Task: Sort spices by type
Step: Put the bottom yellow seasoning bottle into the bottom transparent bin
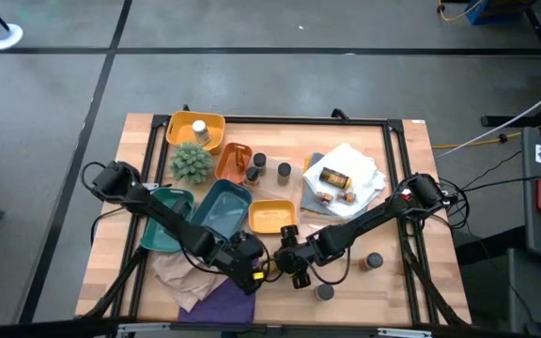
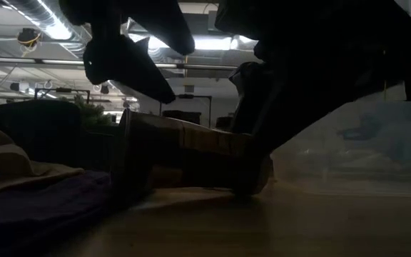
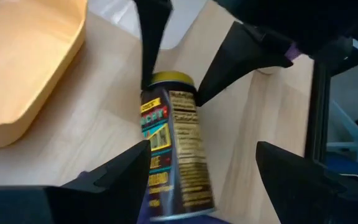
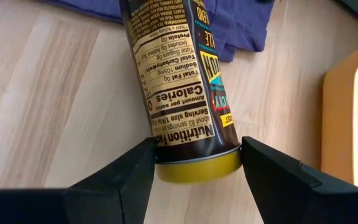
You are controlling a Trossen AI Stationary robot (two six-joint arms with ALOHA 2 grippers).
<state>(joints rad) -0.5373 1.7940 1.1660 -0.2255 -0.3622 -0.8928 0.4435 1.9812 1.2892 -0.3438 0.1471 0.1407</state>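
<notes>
A spice jar [image 3: 176, 152] with a dark printed label and a yellow lid lies on its side on the wood, its base end on a purple cloth [image 4: 241, 25]. In the high view it sits between both grippers [image 1: 270, 267]. My right gripper [image 4: 197, 165] is shut on its lid end. My left gripper [image 3: 201, 177] is open, with its fingers above the jar, not yet around it. Both left fingers are clear of the jar. The low view shows the jar [image 2: 191, 153] as a dark shape under both arms. My right gripper pinches the jar at its yellow lid [image 4: 197, 169], one finger on each side. The fingers [image 3: 151, 56] point steeply down and come from the table's right. The jar lies flat on the table with its base end on the purple cloth.
A yellow tray [image 1: 272, 217] lies just beyond the grippers, with teal trays [image 1: 224, 207], an orange tray [image 1: 236, 161] and a green plant [image 1: 193, 162] behind. Loose jars stand at mid-table [image 1: 284, 170] and near the right front [image 1: 374, 260]. A white cloth [image 1: 360, 164] holds more jars.
</notes>
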